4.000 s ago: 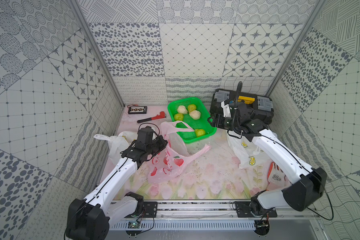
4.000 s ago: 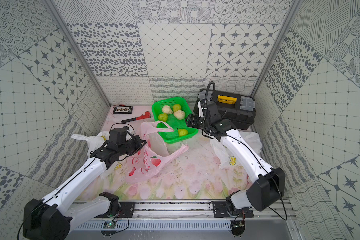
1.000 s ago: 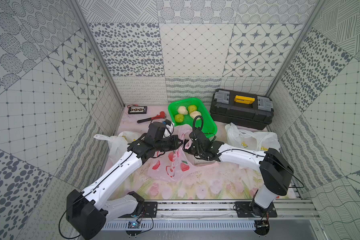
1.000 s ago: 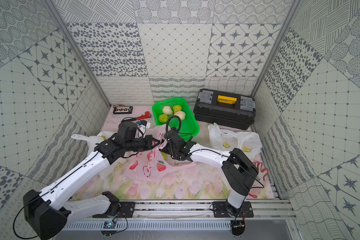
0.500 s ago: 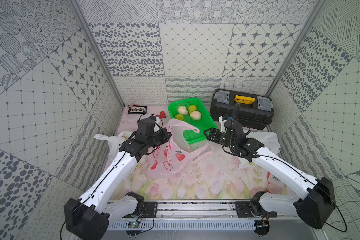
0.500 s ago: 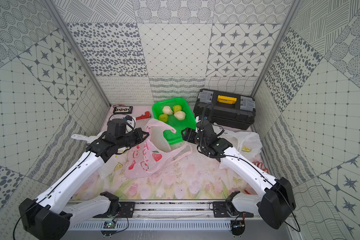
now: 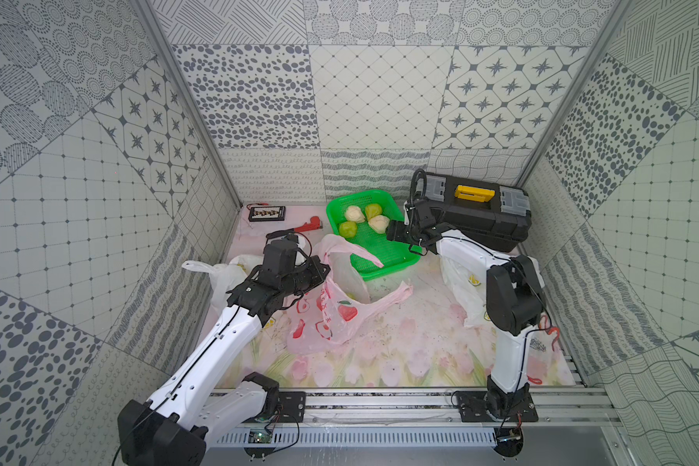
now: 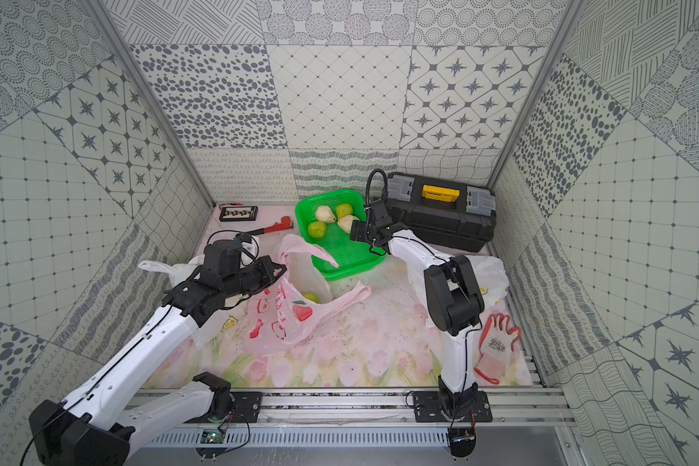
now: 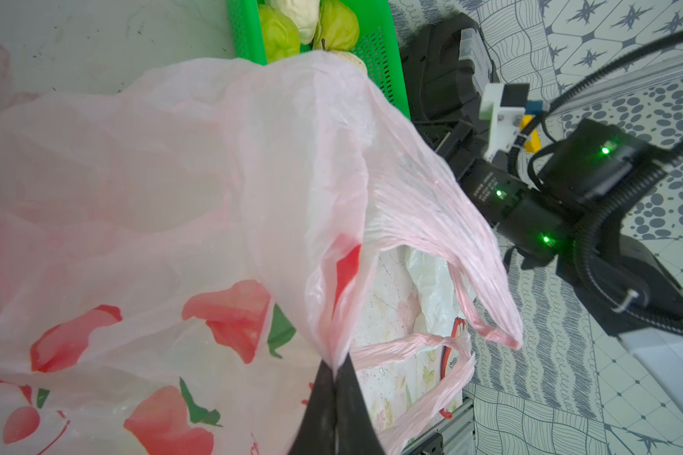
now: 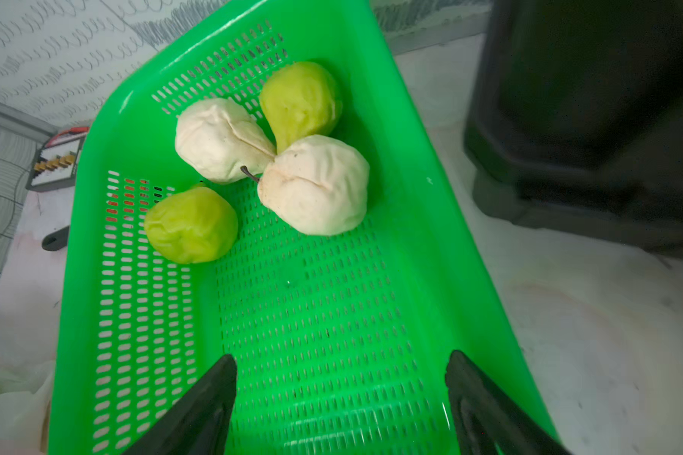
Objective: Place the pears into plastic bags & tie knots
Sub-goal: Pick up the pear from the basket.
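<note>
Now the left fingers [image 9: 320, 413] are pinching fully together on the rim of the pink bag [image 9: 135, 197]. They are holding a gathered fold of film up, so the mouth is gaping toward the basket [image 10: 312, 315]. The bag is sitting on the desk [image 7: 400, 347] just in front of the basket. One handle is draping over the basket's near rim and the other is trailing across the desk toward the right arm. Inside the bag a green pear [image 8: 310, 297] is lying, showing through the mouth in a top view.

Meanwhile the right fingers [image 10: 198, 413] are spreading wide with nothing between them. They are hanging over the bare near end of the basket and pointing at four pears clustering at its far end. Two are cream [image 10: 217, 140] [image 10: 316, 185] and two are green [image 10: 300, 102] [image 10: 192, 224].

One white bag [image 7: 223, 274] is lying beside the left arm by the wall. Another [image 7: 461, 282] is lying under the right arm, in front of the toolbox [image 7: 481, 214], which is standing just beside the basket.
</note>
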### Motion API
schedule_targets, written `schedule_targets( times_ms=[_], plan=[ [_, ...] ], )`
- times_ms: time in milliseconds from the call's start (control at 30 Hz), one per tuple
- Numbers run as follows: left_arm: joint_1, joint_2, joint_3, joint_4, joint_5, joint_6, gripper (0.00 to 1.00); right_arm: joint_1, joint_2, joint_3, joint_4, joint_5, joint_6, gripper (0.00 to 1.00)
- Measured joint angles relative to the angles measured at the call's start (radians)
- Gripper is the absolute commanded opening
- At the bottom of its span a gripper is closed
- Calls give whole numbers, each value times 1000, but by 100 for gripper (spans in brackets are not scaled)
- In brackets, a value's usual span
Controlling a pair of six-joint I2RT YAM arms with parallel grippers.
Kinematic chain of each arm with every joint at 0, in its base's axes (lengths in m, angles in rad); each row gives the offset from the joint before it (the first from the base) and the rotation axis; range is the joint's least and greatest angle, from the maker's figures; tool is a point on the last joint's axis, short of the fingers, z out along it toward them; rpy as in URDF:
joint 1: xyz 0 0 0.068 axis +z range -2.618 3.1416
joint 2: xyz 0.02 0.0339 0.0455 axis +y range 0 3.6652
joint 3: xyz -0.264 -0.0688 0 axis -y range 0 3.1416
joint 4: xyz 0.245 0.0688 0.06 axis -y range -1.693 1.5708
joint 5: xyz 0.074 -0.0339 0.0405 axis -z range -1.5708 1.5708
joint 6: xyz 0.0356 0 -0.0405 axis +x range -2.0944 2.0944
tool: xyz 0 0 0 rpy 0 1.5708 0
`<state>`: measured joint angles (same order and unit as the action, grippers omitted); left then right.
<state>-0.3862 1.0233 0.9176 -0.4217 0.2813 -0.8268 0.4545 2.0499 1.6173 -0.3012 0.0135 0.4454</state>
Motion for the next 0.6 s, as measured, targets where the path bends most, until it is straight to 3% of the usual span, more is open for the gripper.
schedule_targets(
  times_ms=[333, 600],
  plan=[
    [0, 6, 11, -15, 17, 0, 0, 16, 328, 428, -58, 50, -192, 88],
    [-6, 19, 11, -16, 24, 0, 0, 22, 515, 746, -199, 80, -266, 88]
  ],
)
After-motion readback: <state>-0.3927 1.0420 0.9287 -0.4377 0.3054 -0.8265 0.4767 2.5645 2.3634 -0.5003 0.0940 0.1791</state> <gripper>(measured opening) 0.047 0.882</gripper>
